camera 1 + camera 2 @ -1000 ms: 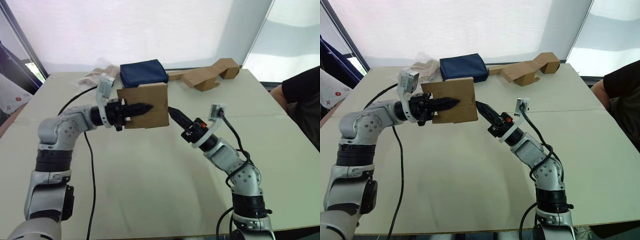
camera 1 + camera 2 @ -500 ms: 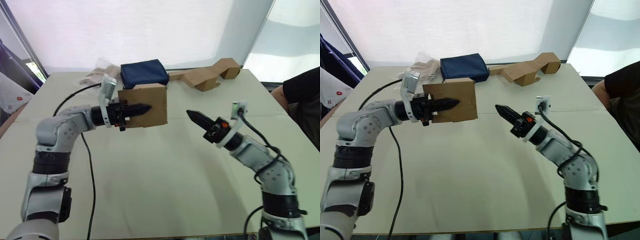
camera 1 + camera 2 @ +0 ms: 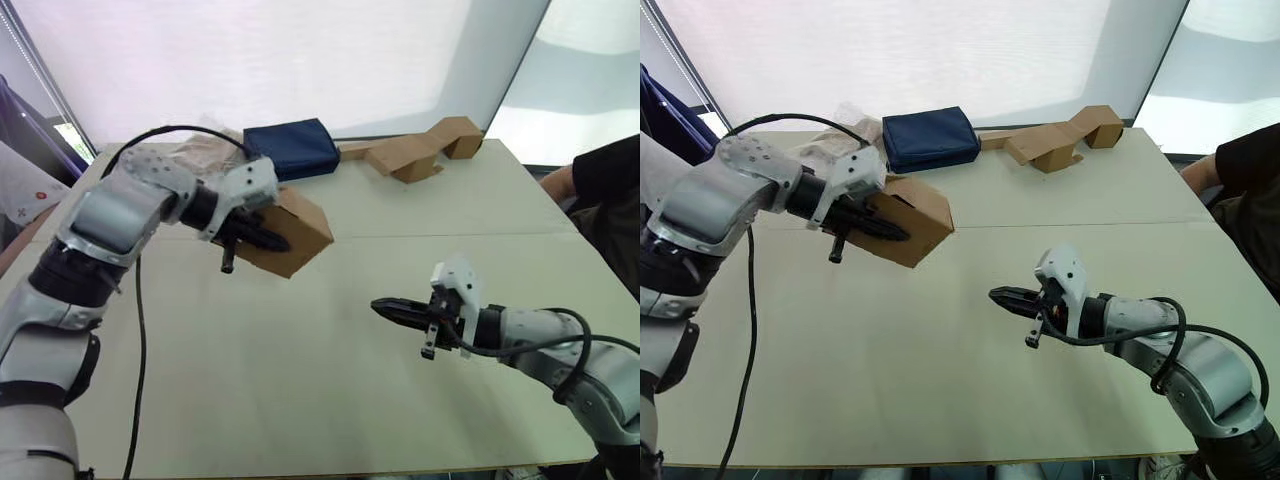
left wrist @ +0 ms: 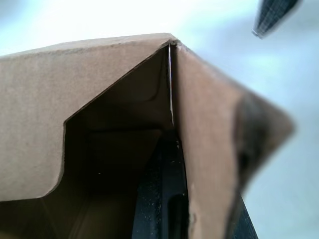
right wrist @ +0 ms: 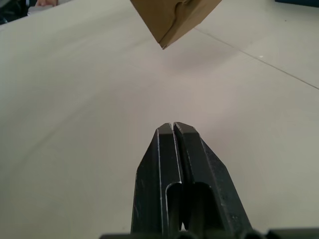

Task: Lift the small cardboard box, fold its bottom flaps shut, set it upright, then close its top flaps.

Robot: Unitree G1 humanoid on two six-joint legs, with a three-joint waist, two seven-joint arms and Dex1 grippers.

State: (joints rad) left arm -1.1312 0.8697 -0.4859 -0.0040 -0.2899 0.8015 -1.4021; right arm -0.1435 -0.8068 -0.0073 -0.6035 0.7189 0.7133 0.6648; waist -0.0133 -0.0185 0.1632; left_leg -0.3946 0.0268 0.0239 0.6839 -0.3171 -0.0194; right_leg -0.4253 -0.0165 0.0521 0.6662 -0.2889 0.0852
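Your left gripper (image 3: 262, 238) pinches one wall of the small cardboard box (image 3: 292, 233), plain brown, tilted, held off the table (image 3: 300, 400), one end open. Your right gripper (image 3: 1012, 297) hovers nearby, fingers pressed together, empty.

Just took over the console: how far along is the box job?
Done: the small cardboard box is lifted off the table, tilted, clamped by the left tool. In hand: setting it upright; whether the bottom flaps are fully shut I can't tell. The right tool is shut, apart from the box. Left: closing the top flaps.
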